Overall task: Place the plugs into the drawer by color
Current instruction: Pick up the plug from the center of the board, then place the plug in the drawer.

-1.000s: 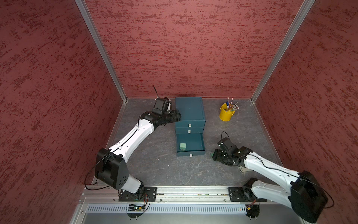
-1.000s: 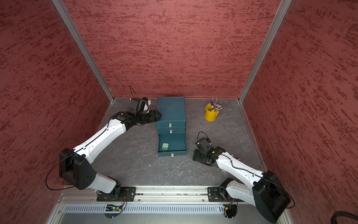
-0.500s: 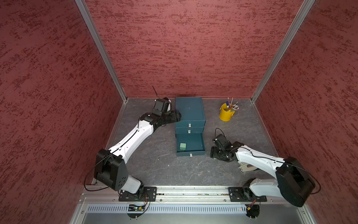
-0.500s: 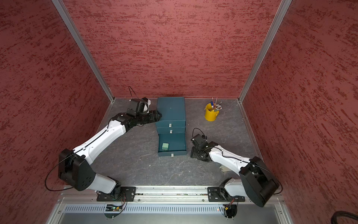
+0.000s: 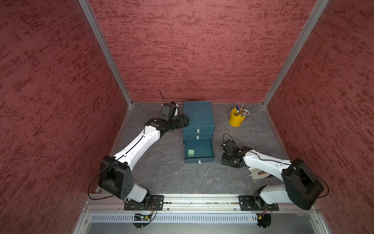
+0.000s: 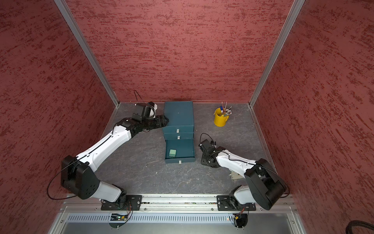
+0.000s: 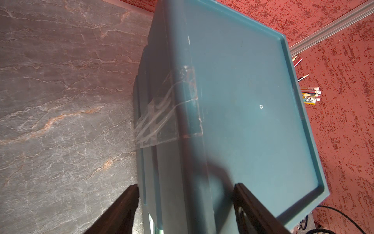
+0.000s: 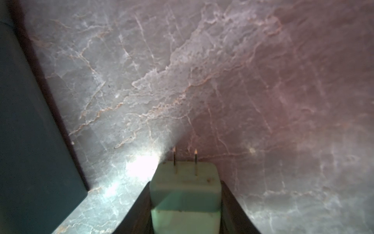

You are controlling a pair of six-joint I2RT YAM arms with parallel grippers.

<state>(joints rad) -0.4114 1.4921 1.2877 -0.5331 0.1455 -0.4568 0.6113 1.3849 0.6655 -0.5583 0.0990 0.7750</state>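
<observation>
The right gripper [image 8: 185, 183] sits low on the grey marbled tabletop [image 5: 166, 172], right of centre in both top views, just beside the open bottom drawer [image 5: 202, 149] of the dark teal three-drawer chest [image 5: 198, 113]. Its jaws are closed against the flanks of a mint green rounded-cube plug [image 8: 185, 202], prongs pointing forward.

The hold looks to be near the plug's rear, so it could pivot or slip on the lift. Carried low, the prongs could catch the drawer wall. The left gripper [image 7: 186, 186] stands open astride the chest's top edge, grasping nothing, so a knock could shift the chest.

A matching green plug [image 5: 190, 153] lies in the drawer. The upper drawers are shut, and no pink or blue plugs show. The top views hide the held plug, and whether it is off the table is unclear.
</observation>
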